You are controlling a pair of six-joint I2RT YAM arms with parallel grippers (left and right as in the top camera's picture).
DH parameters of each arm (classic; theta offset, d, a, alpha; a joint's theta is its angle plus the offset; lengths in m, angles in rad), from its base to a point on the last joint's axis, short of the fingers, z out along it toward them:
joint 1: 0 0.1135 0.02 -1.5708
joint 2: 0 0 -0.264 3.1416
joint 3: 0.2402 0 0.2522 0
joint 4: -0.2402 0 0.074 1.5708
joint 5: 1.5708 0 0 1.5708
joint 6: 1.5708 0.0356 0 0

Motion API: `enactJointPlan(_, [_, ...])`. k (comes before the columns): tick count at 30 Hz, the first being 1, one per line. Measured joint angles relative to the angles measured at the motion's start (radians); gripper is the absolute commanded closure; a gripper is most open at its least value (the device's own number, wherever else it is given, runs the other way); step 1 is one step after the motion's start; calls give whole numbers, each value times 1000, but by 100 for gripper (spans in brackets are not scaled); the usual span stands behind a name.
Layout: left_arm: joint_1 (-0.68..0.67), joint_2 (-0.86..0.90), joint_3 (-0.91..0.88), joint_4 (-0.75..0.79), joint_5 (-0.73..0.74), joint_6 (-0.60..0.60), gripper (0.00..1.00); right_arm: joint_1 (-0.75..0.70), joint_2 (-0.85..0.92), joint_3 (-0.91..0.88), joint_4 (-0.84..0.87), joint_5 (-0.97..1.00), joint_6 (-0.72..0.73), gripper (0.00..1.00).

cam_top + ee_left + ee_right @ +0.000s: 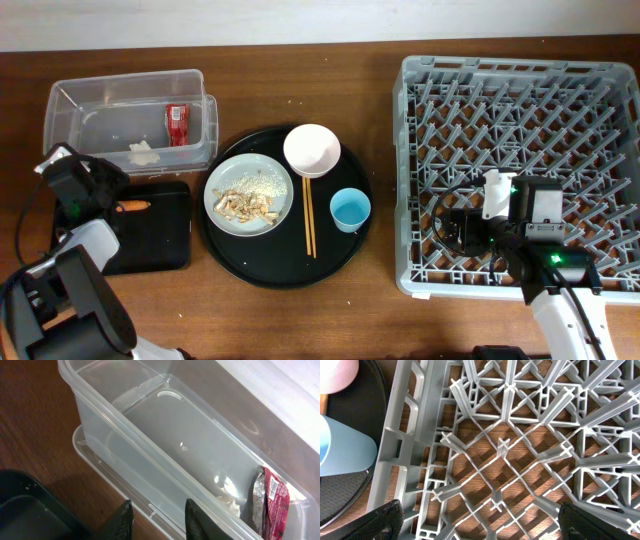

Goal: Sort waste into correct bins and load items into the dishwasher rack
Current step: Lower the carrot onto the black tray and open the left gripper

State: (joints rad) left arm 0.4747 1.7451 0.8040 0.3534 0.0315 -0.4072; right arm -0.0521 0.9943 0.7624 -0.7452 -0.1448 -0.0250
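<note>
The clear tub (100,120) holds the red wrapper (177,123) and white tissue (143,152). The shallow black tray (160,240) holds the carrot piece (133,206). My left gripper (108,183) is open and empty, just above the tub's near rim (150,460). The wrapper (272,502) and tissue (229,504) also show in the left wrist view. The plate (222,190) with beige scraps (250,203), the white bowl (312,150), the blue cup (350,210) and the chopsticks (308,220) sit on a round black tray. My right gripper (455,228) is wide open over the rack (520,90).
The round black tray (290,268) lies between the bins and the rack. In the right wrist view my fingers (492,522) span the rack's lattice (520,435) near its left wall, with the blue cup (340,450) just outside. A corner of the black tray (25,510) shows in the left wrist view.
</note>
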Motion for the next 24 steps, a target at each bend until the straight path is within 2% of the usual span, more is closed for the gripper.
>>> enactJointPlan(6, [0, 0, 0, 26, 21, 22, 66, 0, 0, 0, 0, 0, -1, 2])
enactJointPlan(7, [0, 0, 2, 17, 27, 32, 52, 0, 0, 0, 0, 0, 0, 2])
enactJointPlan(8, [0, 0, 6, -27, 37, 56, 48, 0, 0, 0, 0, 0, 0, 2])
enactJointPlan(11, [0, -4, 32, -201, 48, 85, 47, 0, 0, 0, -8, 0, 0, 2])
enactJointPlan(12, [0, -5, 37, -233, 48, 91, 44, 0, 0, 0, -8, 0, 0, 2])
enactJointPlan(13, [0, -18, 39, -295, 49, 95, 37, 0, 0, 0, -8, 0, 0, 2])
enactJointPlan(15, [0, -36, 37, -338, 48, 100, 36, 0, 0, 0, -10, -1, 0, 2])
enactJointPlan(18, [0, -156, 28, -352, 51, 114, 35, 0, 0, 0, -14, -4, 0, 2])
enactJointPlan(19, [0, -199, 28, -367, 51, 117, 28, 0, 0, 0, -14, -4, 0, 2])
enactJointPlan(21, [-5, -285, 35, -489, 51, 127, 1, 0, 0, 0, -15, -4, 0, 2])
enactJointPlan(23, [-15, -325, 39, -671, 50, 129, 1, 0, 0, 1, -18, -5, 0, 2])
enactJointPlan(24, [-19, -339, 37, -816, 50, 121, 1, 0, 0, 1, -16, -4, 0, 1])
